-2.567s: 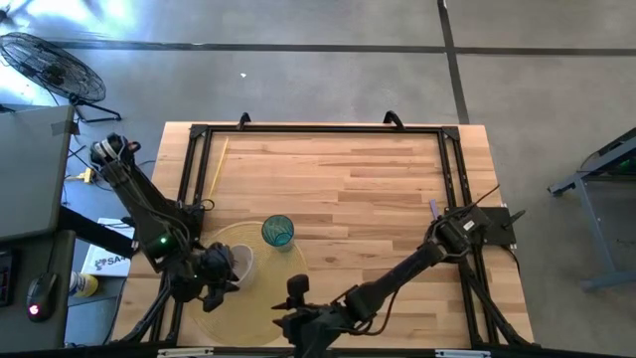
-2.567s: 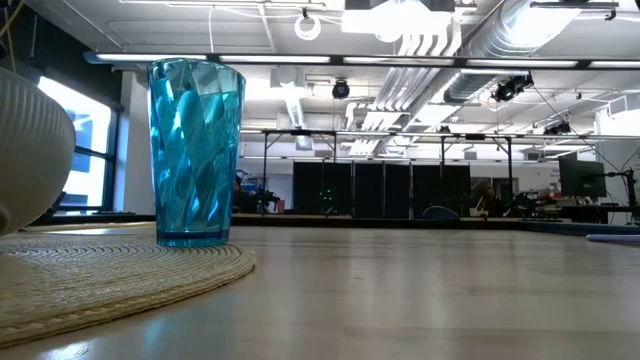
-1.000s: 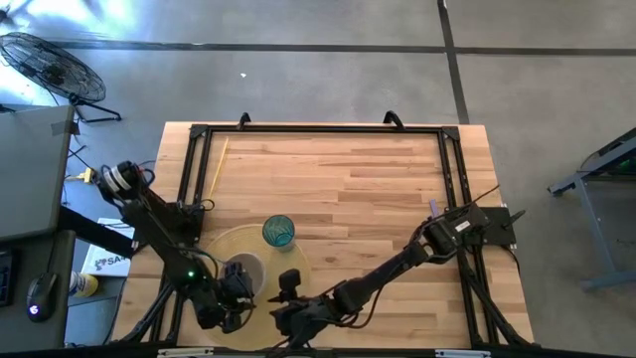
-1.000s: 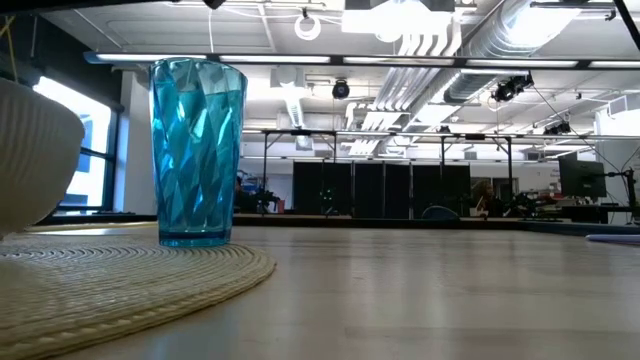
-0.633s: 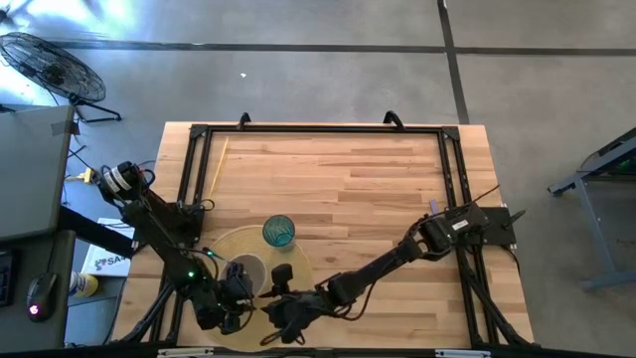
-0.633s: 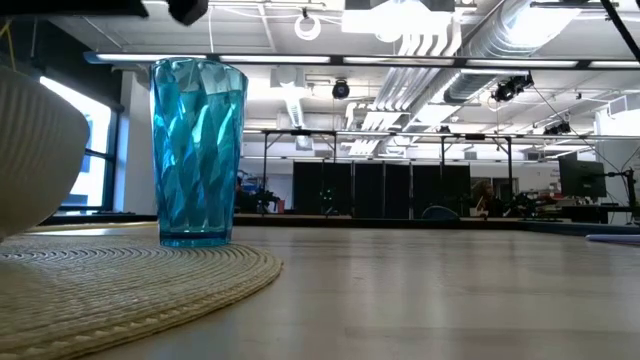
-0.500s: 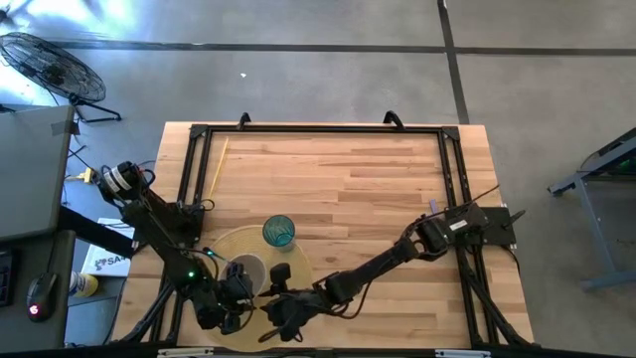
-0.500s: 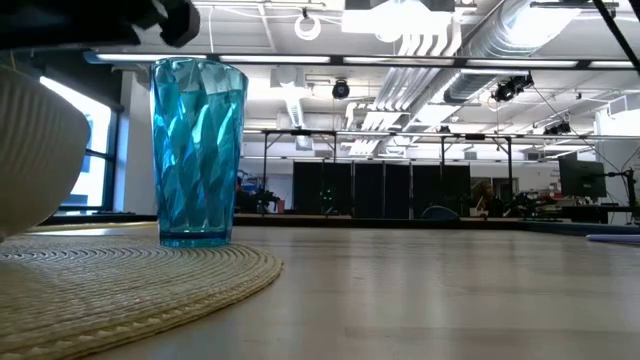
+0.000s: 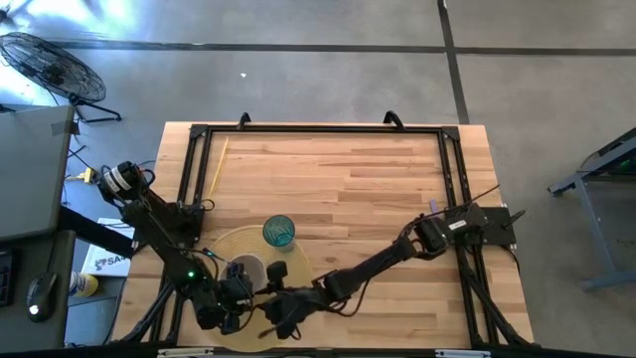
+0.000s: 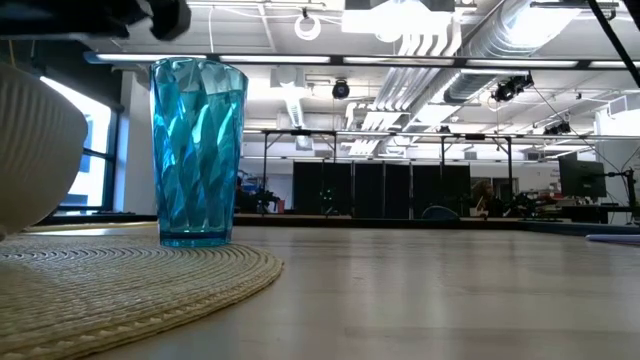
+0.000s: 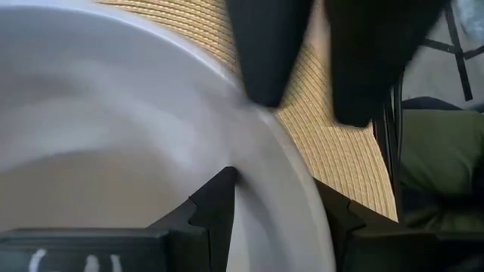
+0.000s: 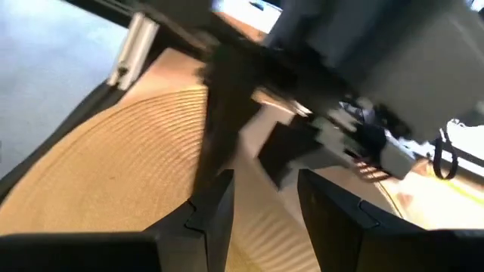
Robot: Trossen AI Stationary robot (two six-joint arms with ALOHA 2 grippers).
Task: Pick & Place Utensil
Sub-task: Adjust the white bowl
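blue tumbler (image 9: 278,232) empty, white bowl (image 9: 244,270) beside

standing upright on the woven placemat (image 10: 130,290): a blue faceted tumbler (image 10: 196,150), near the mat's far edge. curving in at the frame's left edge, just beside the tumbler: a white ribbed bowl (image 10: 35,150). hanging above both: a dark arm part (image 10: 100,15), blurred.

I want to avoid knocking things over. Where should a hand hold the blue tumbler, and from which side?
Around its wall near mid-height, coming from the far, open side of the table. The blue tumbler stands upright at the woven placemat's edge, its rim wider than its base. The white bowl, the left hand and the right hand crowd its near side.
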